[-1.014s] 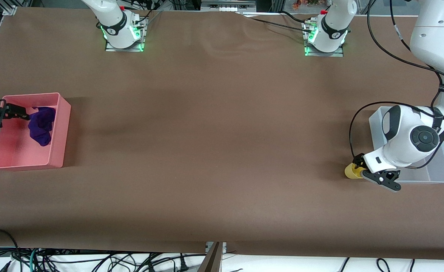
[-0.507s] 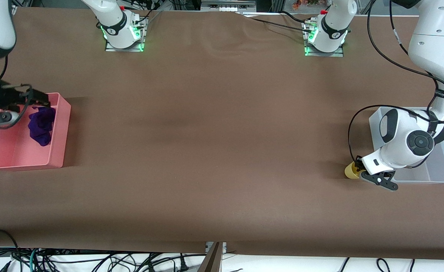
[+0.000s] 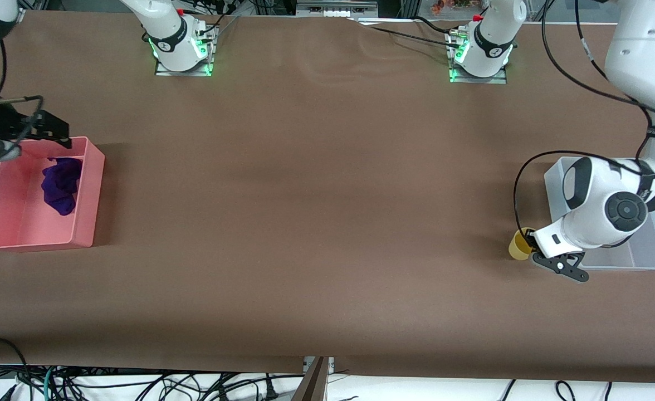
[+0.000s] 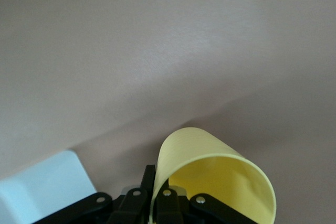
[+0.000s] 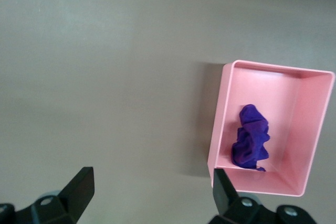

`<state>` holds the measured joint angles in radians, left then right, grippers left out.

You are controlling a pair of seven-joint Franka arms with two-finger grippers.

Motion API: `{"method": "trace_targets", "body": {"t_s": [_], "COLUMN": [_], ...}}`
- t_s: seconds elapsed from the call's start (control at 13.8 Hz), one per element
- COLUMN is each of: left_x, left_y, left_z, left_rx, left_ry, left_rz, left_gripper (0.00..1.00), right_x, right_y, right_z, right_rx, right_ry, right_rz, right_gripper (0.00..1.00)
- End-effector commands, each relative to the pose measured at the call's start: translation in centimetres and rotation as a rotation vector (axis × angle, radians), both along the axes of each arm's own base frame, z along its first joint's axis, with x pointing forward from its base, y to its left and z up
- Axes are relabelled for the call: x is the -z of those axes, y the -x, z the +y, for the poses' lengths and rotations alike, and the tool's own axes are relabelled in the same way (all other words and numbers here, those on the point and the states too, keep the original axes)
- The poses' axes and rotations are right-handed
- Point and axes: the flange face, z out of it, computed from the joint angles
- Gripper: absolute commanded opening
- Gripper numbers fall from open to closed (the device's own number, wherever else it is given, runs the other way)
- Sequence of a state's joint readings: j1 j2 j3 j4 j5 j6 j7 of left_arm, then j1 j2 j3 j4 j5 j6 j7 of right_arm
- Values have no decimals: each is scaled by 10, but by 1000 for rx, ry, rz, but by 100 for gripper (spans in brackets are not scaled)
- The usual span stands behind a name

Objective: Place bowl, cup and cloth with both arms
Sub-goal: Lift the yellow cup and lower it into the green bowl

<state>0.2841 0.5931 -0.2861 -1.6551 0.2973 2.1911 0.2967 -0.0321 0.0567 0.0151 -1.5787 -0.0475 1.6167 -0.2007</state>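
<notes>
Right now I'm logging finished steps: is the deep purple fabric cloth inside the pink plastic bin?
Inside: the crumpled deep purple cloth lies on the pink bin's floor, and the open right gripper hangs empty above.

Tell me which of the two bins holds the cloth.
The pink bin at the right arm's end holds the purple cloth. The clear bin at the left arm's end shows no cloth.
</notes>
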Motion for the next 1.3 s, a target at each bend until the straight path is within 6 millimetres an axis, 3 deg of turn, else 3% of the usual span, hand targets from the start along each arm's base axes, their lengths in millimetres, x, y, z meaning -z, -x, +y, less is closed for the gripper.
{"method": "trace_targets", "body": {"t_s": [0.0, 0.14, 0.29, 0.51, 0.58, 0.65, 0.8, 1.01, 1.23], "left_x": [-65, -90, -102, -94, -89, -81, -44, -3, 15], "left_y": [19, 36, 55, 80, 86, 87, 99, 114, 117], "left_z": [2, 19, 59, 137, 161, 173, 204, 229, 239], "left_rx": [-17, 17, 19, 105, 120, 140, 171, 224, 230], "left_ry": [-32, -56, -56, -8, -1, 6, 19, 29, 44], "left_rz": [52, 139, 222, 294, 297, 283, 211, 124, 117], "left_gripper": [0, 0, 0, 0, 0, 0, 0, 0, 0], "right_x": [-11, -12, -13, -14, -13, -12, -12, -9, -9], "right_y": [-5, -3, -1, 1, 1, 1, 0, -1, -1], "right_z": [-6, -5, 1, 13, 13, 14, 14, 13, 12], "right_rx": [-49, -57, 15, 82, 93, 93, 81, 81, 83], "right_ry": [1, -5, -36, -38, -37, -37, -38, -37, -36], "right_rz": [-14, -7, -9, 7, 9, 10, 9, 15, 15], "right_gripper": [100, 100, 100, 100, 100, 100, 100, 100, 100]}}
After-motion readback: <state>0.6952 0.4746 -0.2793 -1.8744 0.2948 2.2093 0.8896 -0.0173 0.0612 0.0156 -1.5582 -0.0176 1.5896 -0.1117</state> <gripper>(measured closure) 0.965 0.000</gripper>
